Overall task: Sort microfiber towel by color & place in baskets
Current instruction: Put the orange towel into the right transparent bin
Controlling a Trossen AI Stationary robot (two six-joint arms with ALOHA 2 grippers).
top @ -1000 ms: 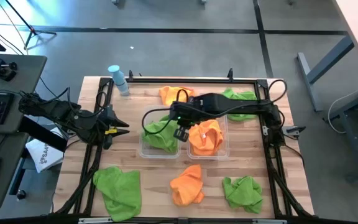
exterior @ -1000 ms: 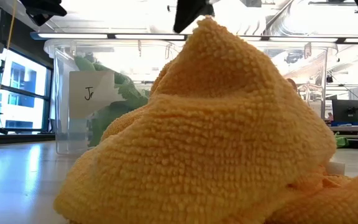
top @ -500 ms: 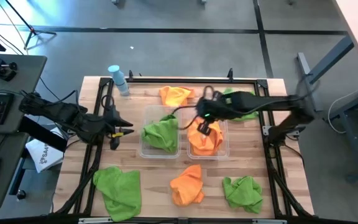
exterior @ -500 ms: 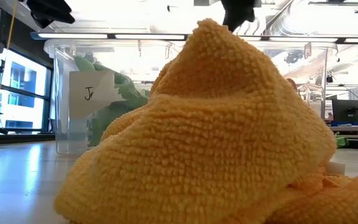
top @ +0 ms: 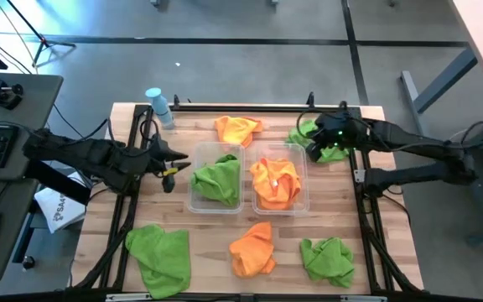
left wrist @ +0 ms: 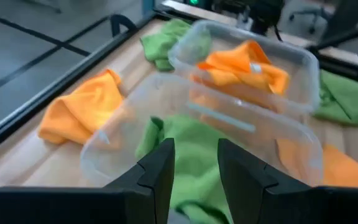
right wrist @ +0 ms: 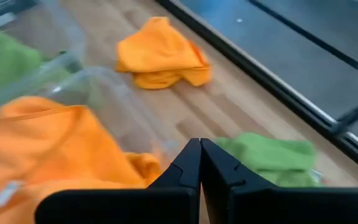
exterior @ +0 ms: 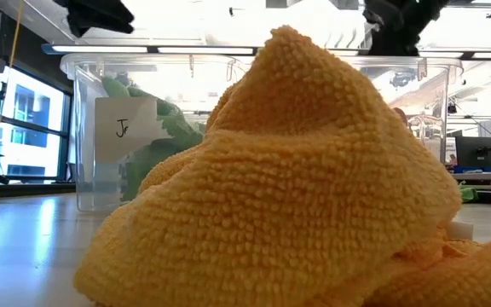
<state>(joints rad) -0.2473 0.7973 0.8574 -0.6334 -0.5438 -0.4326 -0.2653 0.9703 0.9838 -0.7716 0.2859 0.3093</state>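
baskets (top: 246, 201) mid-table, bare wood between towels (top: 252, 249)

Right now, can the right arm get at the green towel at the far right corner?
Probably yes. The right hand hangs shut beside that green towel, empty, with nothing lying over the towel; it would need to open first.

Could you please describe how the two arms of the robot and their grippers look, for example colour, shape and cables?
Both arms are dark, nearly black, built of slim jointed segments with black cables looping along them. The left gripper carries a small yellow part near its tip; the right gripper shows a green light behind it. In the wrist views each gripper has two flat, angular black fingers.
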